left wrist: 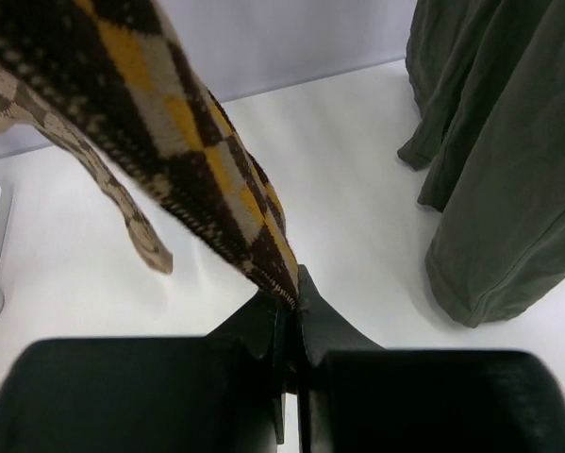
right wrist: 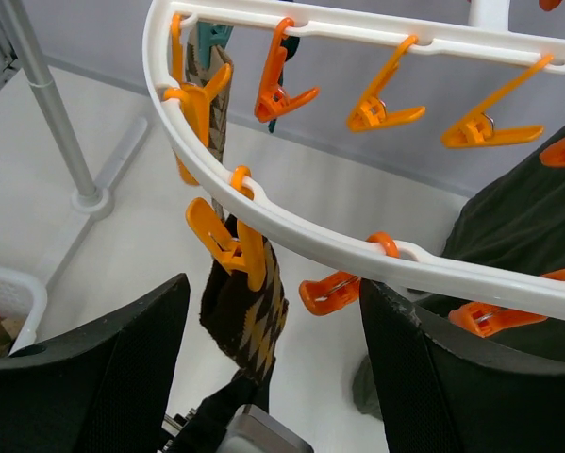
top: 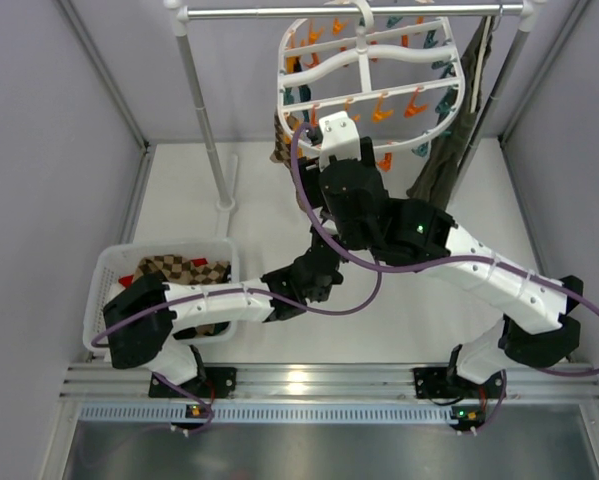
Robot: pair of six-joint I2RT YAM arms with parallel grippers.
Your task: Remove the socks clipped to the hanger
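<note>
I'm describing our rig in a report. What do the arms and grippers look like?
The left arm and right arm have white links, black joints and looping purple cables. A green light glows on the right one. The left gripper and right gripper have black fingers.

White table (top: 179, 190): basket (top: 169, 246), rack foot (top: 226, 205) on it.

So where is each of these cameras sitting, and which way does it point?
Top: high behind the bases, looking down on the hanger, left arm and right arm.
Left wrist: on that arm, facing along the shut left pincer, which grips an argyle sock.
Right wrist: on that arm, facing the hanger's orange clips between the fingers of the open right pincer.
Both wrist views share that sock.
</note>
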